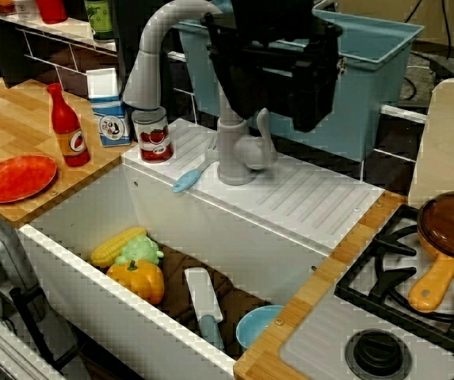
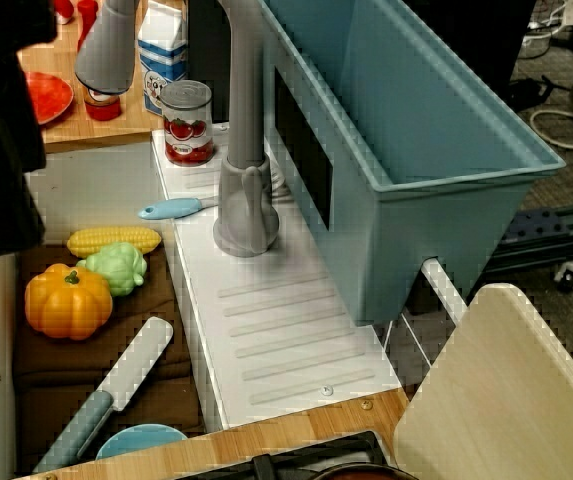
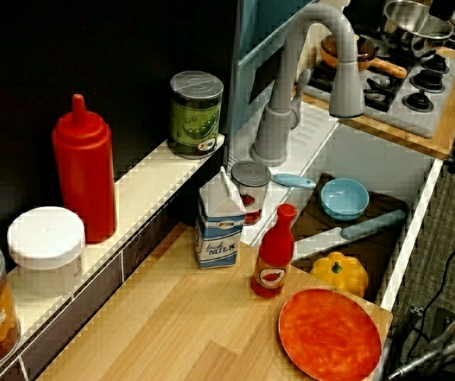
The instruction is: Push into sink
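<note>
The sink (image 1: 211,229) is a deep white basin with a brown mat (image 1: 238,297), a ribbed drainboard (image 1: 306,198) and a grey faucet (image 1: 234,150). In it lie a corn cob (image 1: 117,246), a green vegetable (image 1: 139,252), an orange pumpkin (image 1: 137,279), a knife (image 1: 204,305) and a blue bowl (image 1: 257,324). A light-blue spoon (image 1: 187,180) rests on the drainboard's edge by the faucet base, next to a tomato can (image 1: 152,136). My black gripper (image 1: 302,111) hangs above the faucet and drainboard. Its fingers are not distinguishable.
A big teal tub (image 1: 369,71) stands behind the drainboard. On the wooden counter to the left are a milk carton (image 1: 108,111), a red sauce bottle (image 1: 68,127) and a red plate (image 1: 17,178). A stove with a brown pan (image 1: 448,229) lies to the right.
</note>
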`<action>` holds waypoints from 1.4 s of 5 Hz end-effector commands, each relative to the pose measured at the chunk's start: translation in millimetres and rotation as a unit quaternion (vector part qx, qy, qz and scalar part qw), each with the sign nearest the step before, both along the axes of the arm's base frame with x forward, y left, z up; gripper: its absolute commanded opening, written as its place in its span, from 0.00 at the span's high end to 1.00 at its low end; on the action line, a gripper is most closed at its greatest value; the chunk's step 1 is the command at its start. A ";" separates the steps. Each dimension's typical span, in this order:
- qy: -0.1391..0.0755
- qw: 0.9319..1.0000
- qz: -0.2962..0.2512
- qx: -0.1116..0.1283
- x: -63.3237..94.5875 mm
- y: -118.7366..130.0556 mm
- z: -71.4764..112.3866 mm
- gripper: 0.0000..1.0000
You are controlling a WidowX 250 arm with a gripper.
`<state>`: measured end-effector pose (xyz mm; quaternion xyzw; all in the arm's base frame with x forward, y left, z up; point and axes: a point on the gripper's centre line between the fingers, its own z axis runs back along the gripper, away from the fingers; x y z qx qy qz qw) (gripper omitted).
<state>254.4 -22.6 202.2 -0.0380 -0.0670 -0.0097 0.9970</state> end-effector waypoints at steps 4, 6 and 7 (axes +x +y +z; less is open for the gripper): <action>-0.018 1.000 -0.001 -0.001 2.7 2.8 11.3 0.00; -0.026 0.999 0.030 0.012 33.8 72.6 -12.4 0.00; -0.025 0.999 0.023 0.011 31.0 88.4 -32.6 0.00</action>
